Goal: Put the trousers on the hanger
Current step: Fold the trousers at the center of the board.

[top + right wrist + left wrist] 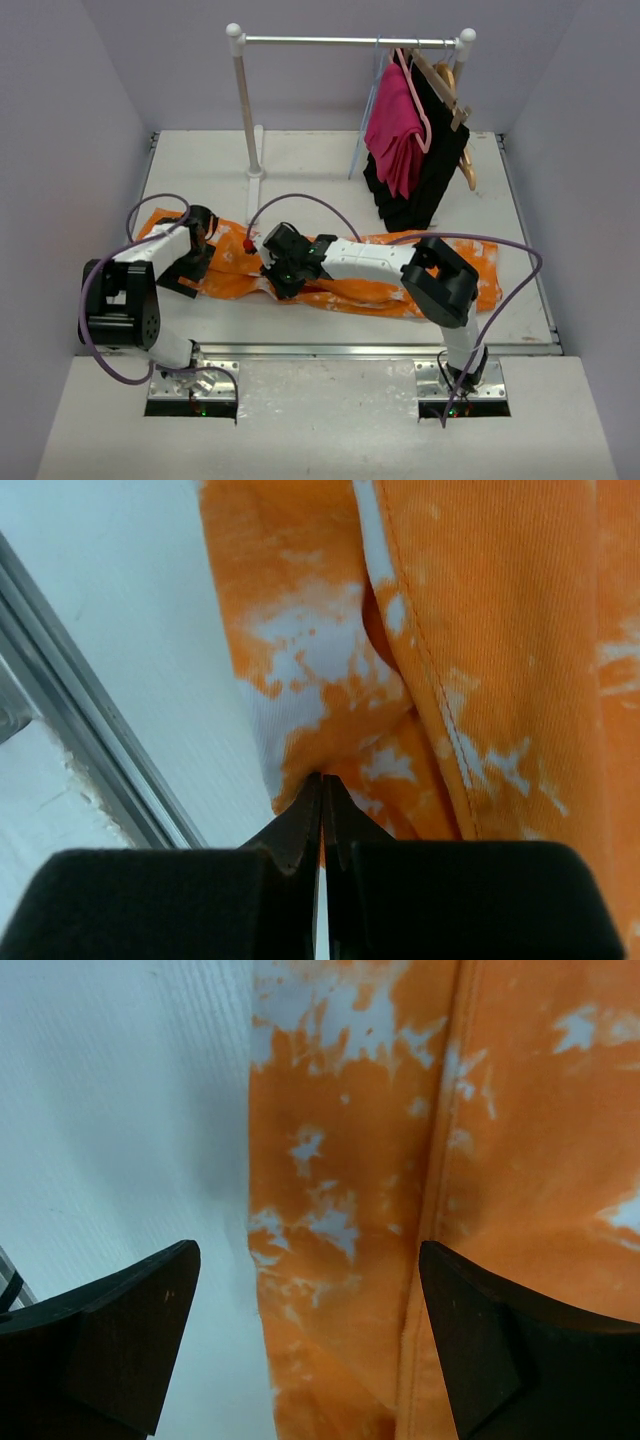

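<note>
Orange cloth, limp and light, stretched lengthwise across the white table (300, 170).
The trousers (475, 270) lie flat in front of both arms, well apart from the wire hanger (366, 110) up on the rail (340, 41). The right gripper (322, 798) is pinched tight on a folded edge, while the left gripper (308, 1260) hovers spread wide over a seam, holding nothing. Such floppy fabric will likely sag and slither, so a thick seam or the waistband looks the surest hold.

Orange white-blotched trousers (345, 293) spread flat across table (320, 160), pale blue wire hanger (366, 112) hanging on rail (340, 41)
</note>
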Motion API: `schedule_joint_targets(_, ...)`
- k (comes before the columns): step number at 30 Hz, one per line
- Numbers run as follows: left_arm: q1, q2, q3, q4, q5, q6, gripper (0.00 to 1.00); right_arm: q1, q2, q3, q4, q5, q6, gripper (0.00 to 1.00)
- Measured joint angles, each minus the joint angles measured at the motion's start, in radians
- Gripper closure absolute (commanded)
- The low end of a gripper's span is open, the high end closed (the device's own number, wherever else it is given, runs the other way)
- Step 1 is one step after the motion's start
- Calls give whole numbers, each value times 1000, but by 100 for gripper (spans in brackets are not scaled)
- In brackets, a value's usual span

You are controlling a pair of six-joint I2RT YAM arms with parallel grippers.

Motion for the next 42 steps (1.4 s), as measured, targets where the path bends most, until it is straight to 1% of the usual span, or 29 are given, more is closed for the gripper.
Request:
schedule_joint_targets(4, 2, 65, -22, 16, 3, 0, 9, 11, 75, 52, 0, 14, 17, 100)
schedule_joint_targets(9, 34, 152, 51, -15, -19, -6, 8, 40, 144, 90, -43, 42, 22, 100)
schedule_joint_targets(12, 74, 196, 98, -38, -31, -11, 8, 58, 127, 61, -34, 98, 47, 100)
schedule_joint_targets(13, 89, 209, 111, -45, -39, -14, 8, 60, 114, 39, -24, 108, 56, 96)
schedule_joint_targets(14, 102, 219, 123, -52, -48, -17, 8, 62, 101, 21, -18, 117, 64, 79)
schedule_joint_targets(15, 112, 226, 130, -58, -54, -22, 8, 63, 80, -11, -9, 122, 69, 66)
schedule_joint_targets(16, 119, 230, 135, -63, -58, -29, 8, 63, 57, -43, -3, 121, 77, 61)
schedule_joint_targets(19, 125, 234, 138, -76, -73, -52, 8, 63, -18, -121, -6, 114, 97, 53)
schedule_joint_targets(20, 126, 234, 137, -79, -81, -62, 8, 63, -47, -143, -16, 116, 103, 53)
schedule_joint_targets(23, 128, 232, 128, -83, -114, -91, 8, 62, -171, -189, -62, 136, 119, 44)
schedule_joint_targets(27, 141, 215, 104, -76, -145, -99, 8, 40, -360, -221, -79, 200, 149, 41)
schedule_joint_targets(28, 144, 206, 96, -73, -147, -95, 8, 18, -406, -235, -78, 219, 166, 40)
schedule_joint_targets(29, 148, 197, 88, -72, -148, -90, 8, -13, -452, -252, -78, 237, 184, 38)
schedule_joint_targets(30, 151, 186, 79, -73, -147, -83, 8, -67, -496, -278, -80, 249, 203, 35)
schedule_joint_targets(32, 157, 155, 57, -78, -139, -59, 8, -224, -570, -360, -70, 284, 241, 33)
schedule_joint_targets(34, 159, 105, 34, -84, -118, -24, 7, -403, -604, -457, -72, 333, 273, 32)
schedule_joint_targets(36, 158, 42, 13, -74, -92, 17, 7, -547, -582, -542, -100, 357, 289, 32)
schedule_joint_targets(38, 152, -17, 7, -67, -63, 49, 6, -621, -506, -588, -142, 360, 294, 32)
schedule_joint_targets(40, 135, -61, 10, -55, -37, 81, 5, -666, -418, -594, -173, 342, 302, 30)
schedule_joint_targets(42, 112, -91, 20, -54, -14, 109, 5, -703, -385, -560, -205, 329, 307, 21)
